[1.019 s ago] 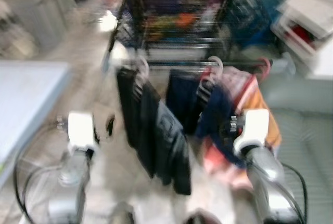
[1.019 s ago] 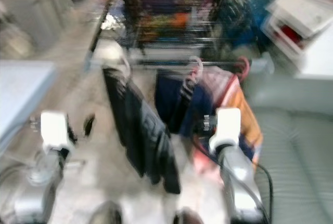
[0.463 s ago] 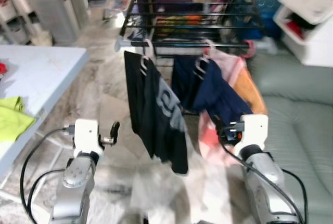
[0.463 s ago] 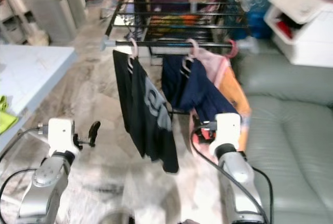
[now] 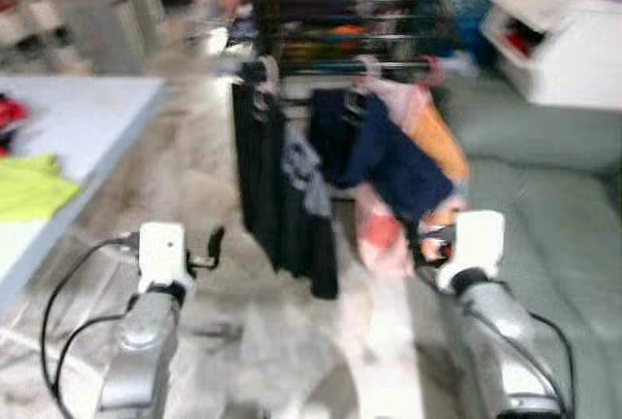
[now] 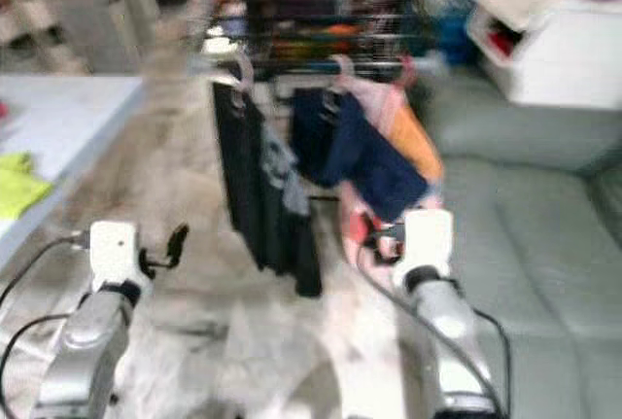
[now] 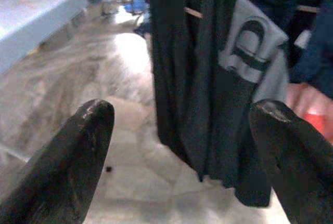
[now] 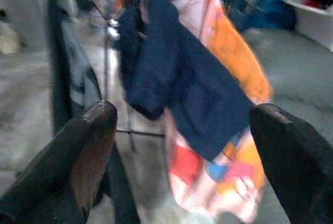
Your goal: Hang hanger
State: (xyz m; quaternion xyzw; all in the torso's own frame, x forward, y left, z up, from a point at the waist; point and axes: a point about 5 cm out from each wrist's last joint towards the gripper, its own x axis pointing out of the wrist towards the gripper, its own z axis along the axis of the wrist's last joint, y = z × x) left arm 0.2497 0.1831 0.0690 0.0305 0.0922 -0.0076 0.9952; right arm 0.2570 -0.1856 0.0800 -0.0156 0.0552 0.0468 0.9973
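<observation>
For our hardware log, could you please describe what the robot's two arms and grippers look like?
Both arms are silver, each ending in a white boxy wrist block, with black cables looping beside them. The left gripper and right gripper each have two long black fingers with rounded tips.

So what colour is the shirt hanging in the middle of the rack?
Navy blue shirt, clearest in the right wrist view.

Drying rack (image 5: 340, 20) ahead of both grippers; hung garments (image 5: 282, 186) between them; table (image 5: 78, 137) outboard left gripper (image 5: 209, 249); sofa (image 5: 554, 205) outboard right gripper (image 5: 423, 244).
</observation>
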